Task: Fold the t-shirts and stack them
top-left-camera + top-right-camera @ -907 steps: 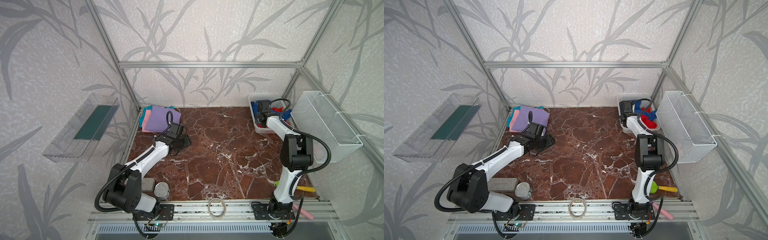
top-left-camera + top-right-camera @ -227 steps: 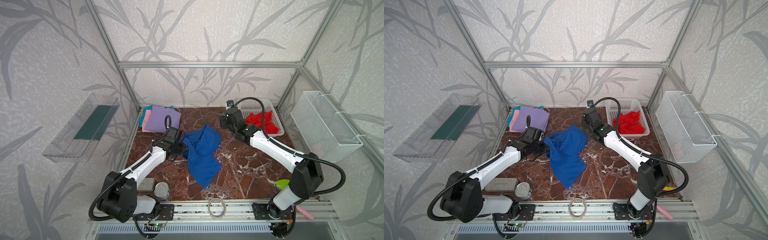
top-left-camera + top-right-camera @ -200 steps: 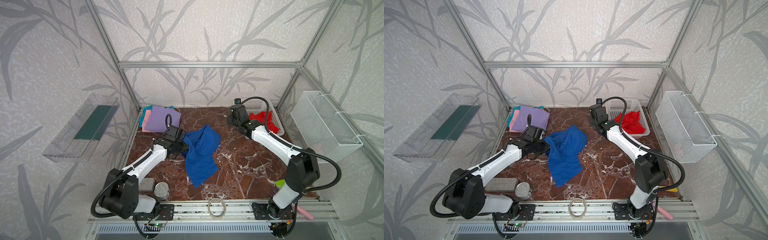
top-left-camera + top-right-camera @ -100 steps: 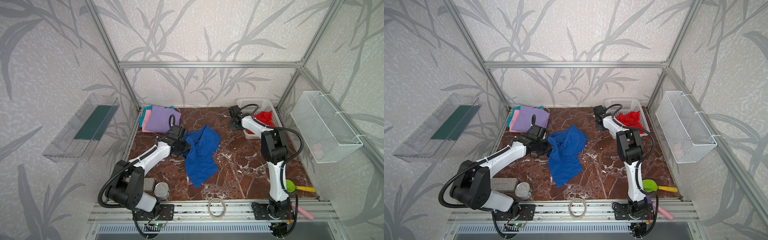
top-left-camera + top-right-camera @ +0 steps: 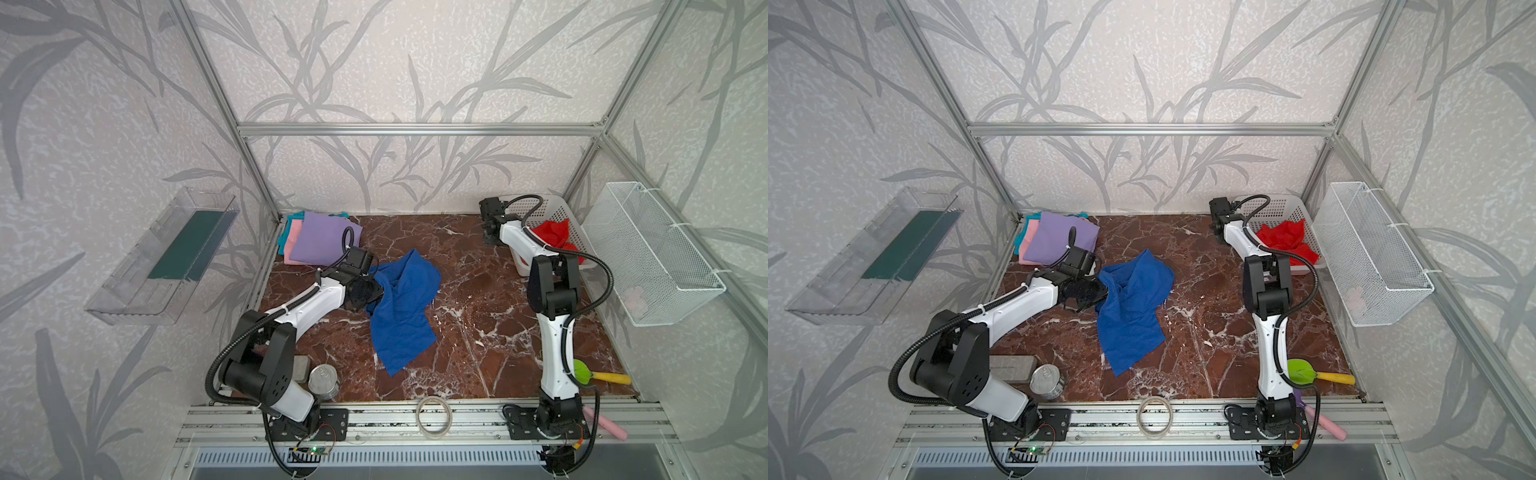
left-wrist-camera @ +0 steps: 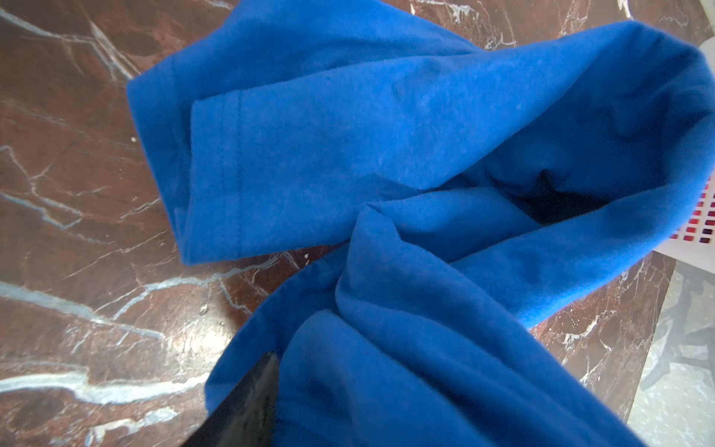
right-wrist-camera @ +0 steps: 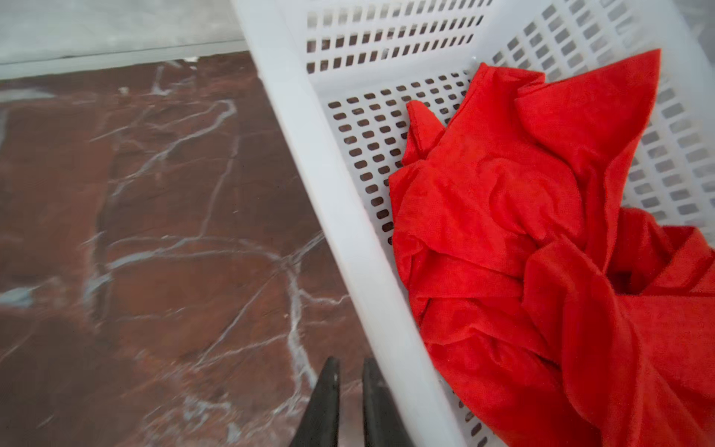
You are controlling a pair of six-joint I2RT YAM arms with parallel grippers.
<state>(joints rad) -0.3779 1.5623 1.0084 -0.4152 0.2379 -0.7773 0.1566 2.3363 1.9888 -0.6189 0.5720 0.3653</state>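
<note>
The royal blue t-shirt (image 5: 401, 307) lay crumpled near the middle of the bench (image 5: 478, 332). The left tool (image 5: 376, 291) sat at its 9 o'clock edge with cloth draped over it; whether it gripped could not be told. The right tool (image 7: 350, 362) stood barely parted and empty, just outside the white basket (image 7: 344, 213) at 1 o'clock, which held the red t-shirt (image 5: 552, 235). The folded stack (image 5: 318, 241), lavender on top, lay at 11 o'clock
</note>
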